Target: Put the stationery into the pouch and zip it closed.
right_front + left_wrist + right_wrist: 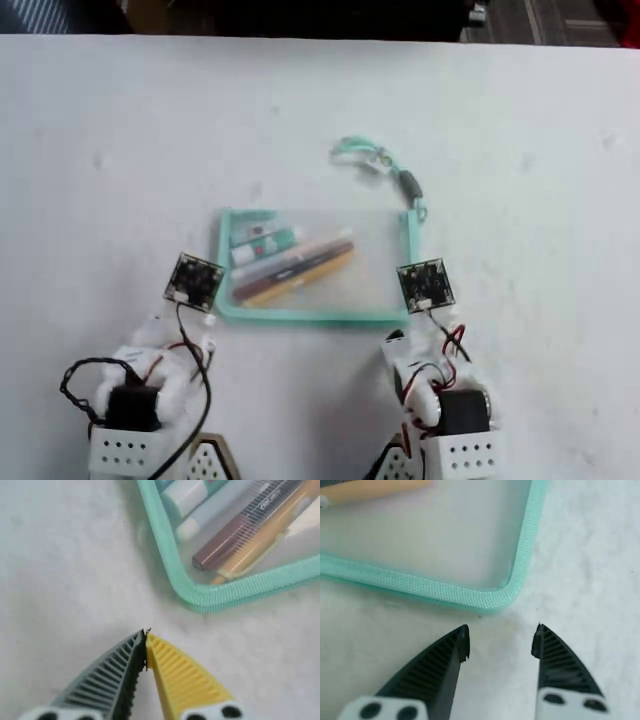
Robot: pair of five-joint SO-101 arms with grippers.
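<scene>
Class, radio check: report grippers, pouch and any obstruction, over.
Left gripper shut, empty, beside pouch corner. Right gripper open, short of other corner. Pens inside pouch; zip state unclear. Lanyard lies beyond pouch, clear of both grippers.

Pouch (316, 318) mint-trimmed, frosted — pens (300, 265) maroon, yellow, perhaps white.

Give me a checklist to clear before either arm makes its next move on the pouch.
1. Stationery inside the pouch: ok. The pens lie behind its translucent face.
2. Zip closed: cannot tell. No view shows the zip line clearly.
3. Left gripper free: ok. It is shut on nothing, over bare table just off a pouch corner.
4. Right gripper ready to grasp: ok. It is open, just short of the other near corner and not touching it.
5. Lanyard out of the way: ok. It lies on the table beyond the pouch's far side, away from both grippers.
</scene>
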